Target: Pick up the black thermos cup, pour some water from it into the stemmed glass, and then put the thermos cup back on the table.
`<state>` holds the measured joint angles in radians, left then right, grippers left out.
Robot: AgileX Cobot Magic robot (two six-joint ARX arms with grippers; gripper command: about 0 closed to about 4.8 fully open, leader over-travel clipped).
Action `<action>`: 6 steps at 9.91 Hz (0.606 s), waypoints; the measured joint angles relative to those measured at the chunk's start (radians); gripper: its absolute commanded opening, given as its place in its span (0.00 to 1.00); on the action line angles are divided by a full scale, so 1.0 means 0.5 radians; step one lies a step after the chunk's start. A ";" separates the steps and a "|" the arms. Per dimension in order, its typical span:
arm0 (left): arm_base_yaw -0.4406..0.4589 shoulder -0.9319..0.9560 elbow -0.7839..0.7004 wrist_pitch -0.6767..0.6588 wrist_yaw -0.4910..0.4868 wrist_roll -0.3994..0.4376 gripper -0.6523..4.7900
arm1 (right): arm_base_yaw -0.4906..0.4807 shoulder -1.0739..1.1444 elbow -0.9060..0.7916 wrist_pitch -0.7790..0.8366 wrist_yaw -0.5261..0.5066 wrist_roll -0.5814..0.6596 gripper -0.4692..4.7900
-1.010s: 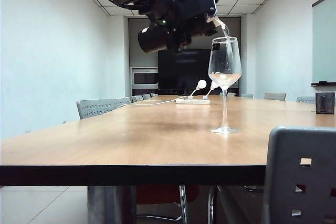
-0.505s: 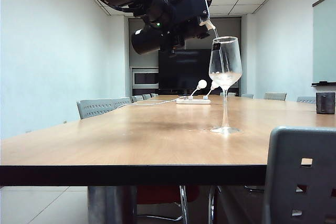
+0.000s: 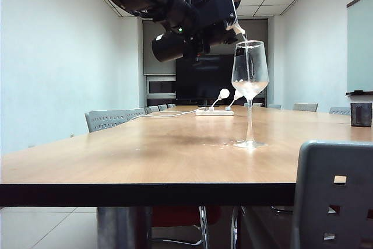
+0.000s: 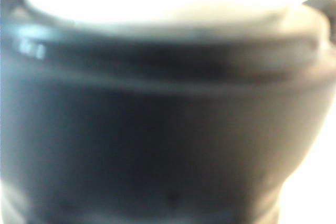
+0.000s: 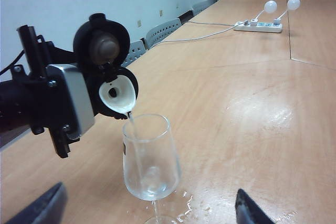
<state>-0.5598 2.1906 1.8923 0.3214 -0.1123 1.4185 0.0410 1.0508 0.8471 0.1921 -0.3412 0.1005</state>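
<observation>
The black thermos cup [image 3: 175,42] hangs tilted high over the table [image 3: 145,155], with my left gripper [image 3: 195,21] shut round its body. Its flip lid [image 5: 102,40] stands open, and the whitish spout [image 5: 118,95] sits just above the rim of the stemmed glass [image 3: 249,80]. A thin stream of water runs from the spout into the bowl, which holds some water. In the left wrist view the thermos cup [image 4: 157,129] fills the picture as a blur. My right gripper [image 5: 149,213] is open, its wide-set fingertips [image 5: 44,208] apart from the stemmed glass [image 5: 151,161] on either side.
A white power strip [image 3: 214,112] with two round white plugs lies further down the table. A small dark cup [image 3: 361,114] stands at the far right. A grey chair back [image 3: 335,193] rises at the front right. Water drops lie by the glass foot [image 5: 189,205].
The thermos cup drew back a little down and left, then returned toward the glass rim. The stream from the spout is thinner than a second ago. The right gripper has stayed still.
</observation>
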 measured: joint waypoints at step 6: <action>0.001 0.012 0.024 0.004 0.060 0.066 0.46 | 0.000 0.000 0.000 0.000 0.001 0.000 0.87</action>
<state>-0.5594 2.1967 1.9041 0.3233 -0.0822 1.4517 0.0410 1.0508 0.8471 0.1921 -0.3408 0.1005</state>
